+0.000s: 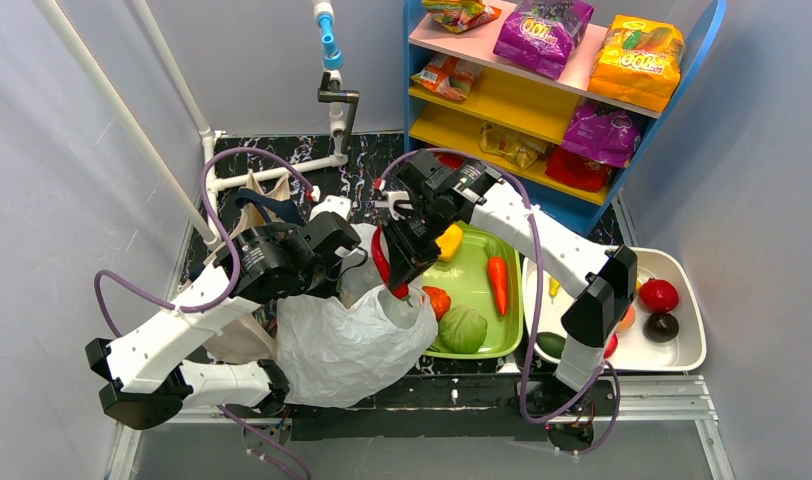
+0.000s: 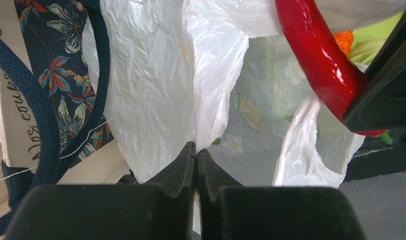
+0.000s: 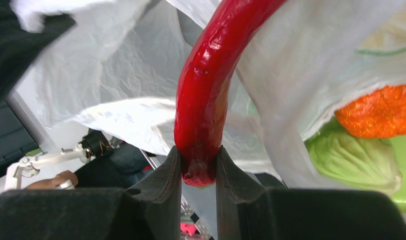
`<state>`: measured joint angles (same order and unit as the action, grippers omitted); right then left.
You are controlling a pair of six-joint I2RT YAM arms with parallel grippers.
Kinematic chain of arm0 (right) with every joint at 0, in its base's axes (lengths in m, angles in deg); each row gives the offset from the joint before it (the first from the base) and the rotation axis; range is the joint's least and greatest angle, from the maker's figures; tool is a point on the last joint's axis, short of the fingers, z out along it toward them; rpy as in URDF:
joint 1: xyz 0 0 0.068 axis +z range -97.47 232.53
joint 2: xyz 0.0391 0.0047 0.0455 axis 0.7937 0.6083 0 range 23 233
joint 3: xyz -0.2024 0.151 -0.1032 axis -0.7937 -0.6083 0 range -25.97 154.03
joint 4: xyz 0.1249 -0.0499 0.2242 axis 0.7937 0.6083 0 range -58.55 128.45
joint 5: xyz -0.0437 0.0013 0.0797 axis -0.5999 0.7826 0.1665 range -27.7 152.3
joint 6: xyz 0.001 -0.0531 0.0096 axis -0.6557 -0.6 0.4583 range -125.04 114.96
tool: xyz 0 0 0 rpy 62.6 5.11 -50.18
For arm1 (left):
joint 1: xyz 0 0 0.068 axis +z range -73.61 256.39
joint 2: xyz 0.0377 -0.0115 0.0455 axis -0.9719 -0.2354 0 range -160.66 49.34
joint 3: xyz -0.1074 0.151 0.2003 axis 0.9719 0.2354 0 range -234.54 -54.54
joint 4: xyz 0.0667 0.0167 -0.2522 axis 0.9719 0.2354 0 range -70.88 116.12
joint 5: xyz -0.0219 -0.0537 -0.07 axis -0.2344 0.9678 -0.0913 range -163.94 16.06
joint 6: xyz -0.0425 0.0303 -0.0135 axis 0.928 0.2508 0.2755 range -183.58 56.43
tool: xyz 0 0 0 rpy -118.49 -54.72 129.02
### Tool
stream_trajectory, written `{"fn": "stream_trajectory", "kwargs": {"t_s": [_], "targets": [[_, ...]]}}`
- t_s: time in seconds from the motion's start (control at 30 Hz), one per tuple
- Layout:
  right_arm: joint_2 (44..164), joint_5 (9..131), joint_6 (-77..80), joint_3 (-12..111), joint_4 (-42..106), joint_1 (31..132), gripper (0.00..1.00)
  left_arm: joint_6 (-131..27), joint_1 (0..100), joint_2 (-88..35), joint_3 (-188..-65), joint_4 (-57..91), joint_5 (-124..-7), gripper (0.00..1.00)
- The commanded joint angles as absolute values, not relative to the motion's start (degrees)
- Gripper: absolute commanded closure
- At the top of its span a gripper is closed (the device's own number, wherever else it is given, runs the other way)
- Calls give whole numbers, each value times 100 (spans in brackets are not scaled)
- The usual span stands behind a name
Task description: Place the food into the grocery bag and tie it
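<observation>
Black marbled table [image 1: 367, 165], left side: the grocery bag [image 1: 342, 350] is pinched at its rim by the clenched left claw [image 2: 196, 151] while a red chilli [image 3: 203, 90], clamped in the right claw [image 3: 198, 167], is held over its mouth; release is best made deep inside.

1. The top external view is taken from above and behind the arm bases, which are seen along the bottom of the frame; the table [image 1: 367, 165], the shelf unit [image 1: 502, 95] at upper right and both arms are covered from afar
2. The left wrist view is directed along the left gripper [image 2: 196, 150] at lower centre, very near the grocery bag [image 2: 156, 75], by which most of the frame is filled
3. The right wrist view is directed along the right gripper [image 3: 198, 155] at lower centre, very near the red chilli [image 3: 206, 90]
4. The grocery bag and red chilli are shared by all three views; the right gripper is also caught at the right edge of the left wrist view
</observation>
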<state>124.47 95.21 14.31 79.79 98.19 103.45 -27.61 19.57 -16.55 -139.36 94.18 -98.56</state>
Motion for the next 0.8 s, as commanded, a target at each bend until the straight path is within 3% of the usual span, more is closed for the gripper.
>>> {"fn": "stream_trajectory", "kwargs": {"t_s": [0.0, 0.33, 0.77], "targets": [[11930, 9495, 1059, 7516, 10097, 10418, 99, -2791, 1936, -1583, -14015, 9593, -9966, 100], [10860, 10529, 1151, 6386, 9730, 10536, 99, -2810, 1937, -1675, -14062, 9567, -9976, 100], [12103, 11396, 1195, 7536, 9940, 10680, 99, -2930, 1929, -1533, -13878, 9339, -9729, 100]]}}
